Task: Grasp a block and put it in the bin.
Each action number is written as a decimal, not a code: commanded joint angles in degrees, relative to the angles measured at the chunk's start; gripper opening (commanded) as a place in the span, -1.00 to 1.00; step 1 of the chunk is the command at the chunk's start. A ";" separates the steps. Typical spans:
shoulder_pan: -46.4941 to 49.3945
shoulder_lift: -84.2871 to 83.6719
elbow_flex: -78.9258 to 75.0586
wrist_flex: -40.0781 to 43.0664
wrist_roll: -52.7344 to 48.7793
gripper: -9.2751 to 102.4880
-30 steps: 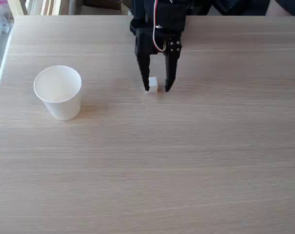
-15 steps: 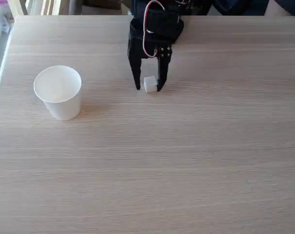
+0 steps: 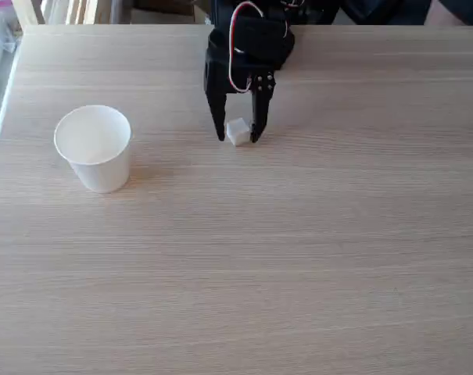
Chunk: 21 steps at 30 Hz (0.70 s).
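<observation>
A: Grasping looks like the step in hand; gripper [image 3: 238,138] straddles the block [image 3: 238,131], fingers not closed tight; block turned cornerwise against the right finger [image 3: 256,125].

B: Next: squeeze, lift, carry left to the cup [image 3: 94,147]; the block still touches the table [image 3: 299,258]; arm cut off at the top.

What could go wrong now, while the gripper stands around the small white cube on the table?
1. The cube sits turned at an angle between the fingers of the gripper, nearer the right one in the fixed view. Closing may catch its corners, so it could twist or pop out.
2. The paper cup stands far to the left and looks light. A low carry or a bump on its rim might tip it.
</observation>
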<state>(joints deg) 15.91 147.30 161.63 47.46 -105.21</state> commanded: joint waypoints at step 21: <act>0.62 0.18 -2.81 4.83 -2.64 -0.34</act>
<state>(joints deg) 16.70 147.48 159.79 51.94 -107.40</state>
